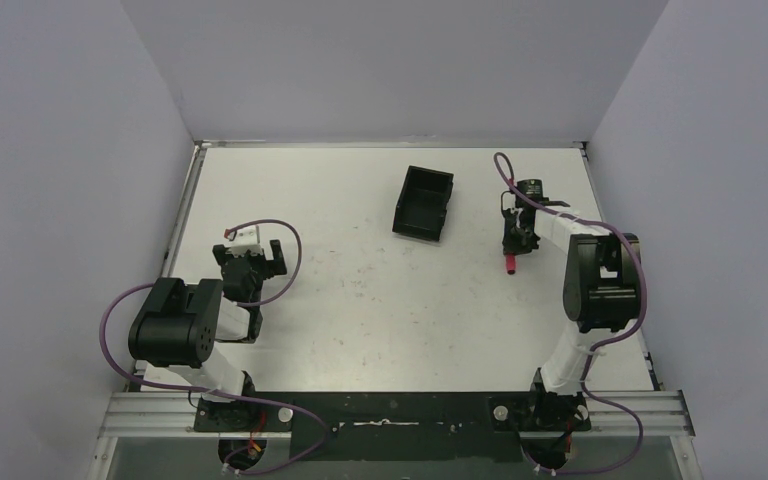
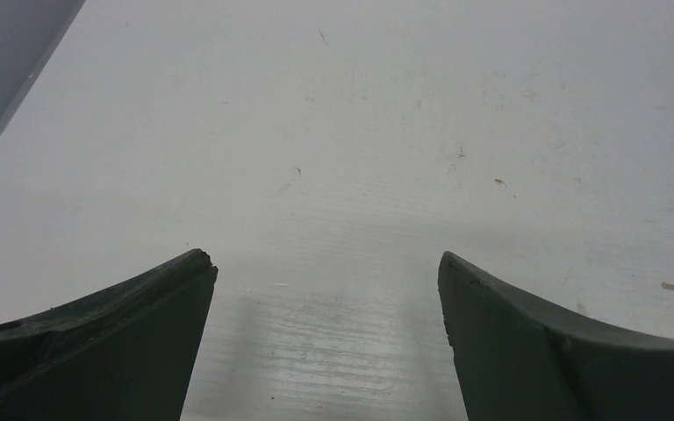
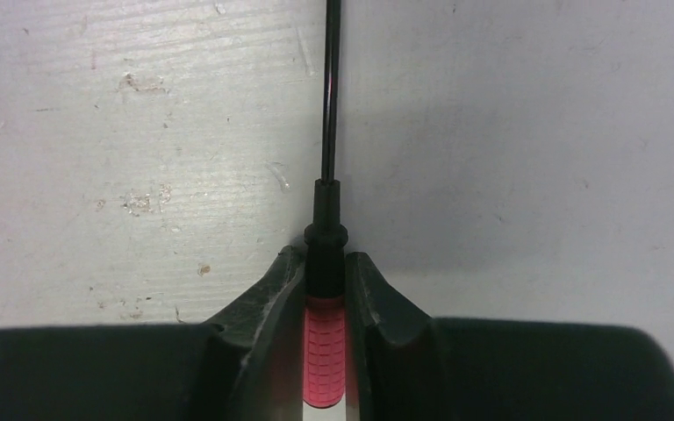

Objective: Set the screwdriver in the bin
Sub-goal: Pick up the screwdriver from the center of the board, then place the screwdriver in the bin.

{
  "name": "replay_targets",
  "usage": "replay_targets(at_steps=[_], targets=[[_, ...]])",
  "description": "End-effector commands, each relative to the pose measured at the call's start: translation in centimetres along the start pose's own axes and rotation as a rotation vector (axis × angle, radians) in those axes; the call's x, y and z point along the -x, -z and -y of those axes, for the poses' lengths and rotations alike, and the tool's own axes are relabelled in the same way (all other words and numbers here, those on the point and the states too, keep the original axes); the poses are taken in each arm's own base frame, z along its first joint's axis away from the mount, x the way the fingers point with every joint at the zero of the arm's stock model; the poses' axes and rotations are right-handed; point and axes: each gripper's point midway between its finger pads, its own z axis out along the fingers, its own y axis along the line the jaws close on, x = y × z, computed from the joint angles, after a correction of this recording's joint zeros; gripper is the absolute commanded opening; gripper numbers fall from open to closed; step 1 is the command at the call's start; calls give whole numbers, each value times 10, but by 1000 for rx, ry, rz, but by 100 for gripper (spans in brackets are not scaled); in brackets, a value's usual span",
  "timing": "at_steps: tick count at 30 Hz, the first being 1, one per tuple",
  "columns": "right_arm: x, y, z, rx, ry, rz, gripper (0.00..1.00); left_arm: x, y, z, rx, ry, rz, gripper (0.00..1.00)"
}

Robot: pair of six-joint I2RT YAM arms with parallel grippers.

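Note:
The screwdriver [image 3: 325,342] has a red ribbed handle, a black collar and a thin black shaft. My right gripper [image 3: 326,263] is shut on it at the collar, and the shaft points away over the table. In the top view the right gripper [image 1: 513,243] is at the right of the table and the red handle end [image 1: 510,266] pokes out toward me. The black open-top bin [image 1: 423,204] stands to its left, apart from it. My left gripper [image 2: 326,267] is open and empty over bare table; in the top view it is at the left [image 1: 250,262].
The white table [image 1: 380,300] is scuffed. Grey walls close it in at the left, back and right. Purple cables loop round both arms. A black rail [image 1: 390,410] runs along the near edge.

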Motion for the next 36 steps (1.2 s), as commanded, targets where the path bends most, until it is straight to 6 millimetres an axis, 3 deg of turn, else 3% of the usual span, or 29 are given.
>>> replay_targets(at_steps=[1,11,29,33,36], targets=[[11,11,5,-30,-7,40,0,18,-7,4,-16,5,55,97],[50,74,13,-64,-24,177,0,18,-6,4,-16,6,55,97],[156,244,17,-65,-111,479,0,18,-7,4,-16,5,55,97],[168,262,17,-71,-141,502,0,18,-6,4,-16,4,54,97],[173,268,7,-64,-147,505,0,18,-7,4,-16,5,55,97]])
